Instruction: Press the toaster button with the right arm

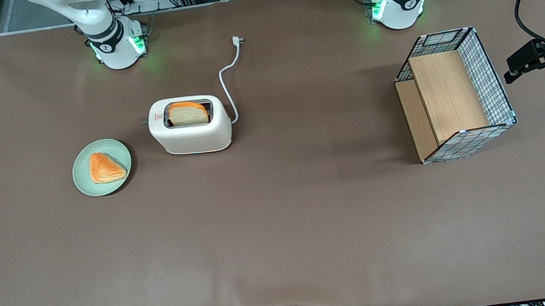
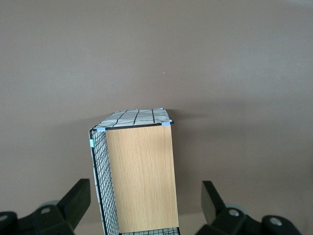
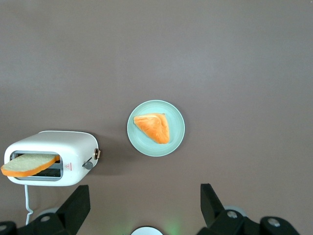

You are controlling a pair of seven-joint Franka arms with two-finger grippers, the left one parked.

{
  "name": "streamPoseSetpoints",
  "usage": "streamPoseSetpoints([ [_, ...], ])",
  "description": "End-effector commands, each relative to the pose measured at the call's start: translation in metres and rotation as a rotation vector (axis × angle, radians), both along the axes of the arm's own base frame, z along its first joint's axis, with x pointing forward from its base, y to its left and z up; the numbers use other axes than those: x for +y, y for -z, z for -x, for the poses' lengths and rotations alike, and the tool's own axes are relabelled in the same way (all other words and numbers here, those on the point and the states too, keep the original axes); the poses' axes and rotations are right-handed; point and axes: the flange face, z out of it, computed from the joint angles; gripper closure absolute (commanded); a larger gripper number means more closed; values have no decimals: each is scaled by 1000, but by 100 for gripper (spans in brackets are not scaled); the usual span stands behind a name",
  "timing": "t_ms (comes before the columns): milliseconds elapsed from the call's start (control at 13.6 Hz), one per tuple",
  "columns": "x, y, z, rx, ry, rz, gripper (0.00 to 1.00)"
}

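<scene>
Gripper (image 3: 145,208): we find it spread wide, holding nothing, poised high above the tabletop (image 1: 283,236) to survey. Toaster (image 1: 190,127): beside the green plate (image 1: 101,167), bread slice (image 1: 188,114) loaded. Toaster button (image 3: 88,165): on the plate-facing end, unobstructed, we judge.

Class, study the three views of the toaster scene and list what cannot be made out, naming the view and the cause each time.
1. The right arm's gripper: front view, cut off by the edge; the wrist view shows open fingers high above the table.
2. The toaster button: front view, seen only as a small knob at the toaster's left end.
3. The bread slice: its lower part, hidden in the slot.
4. The wire basket: left wrist view, cut off by the edge.
</scene>
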Motion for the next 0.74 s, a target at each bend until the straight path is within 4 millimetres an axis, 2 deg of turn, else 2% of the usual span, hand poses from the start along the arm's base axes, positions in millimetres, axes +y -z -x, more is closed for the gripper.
streamPoseSetpoints([
  [0,1,1,1,13,2,24,0],
  [663,0,8,-1,41,13,22,0],
])
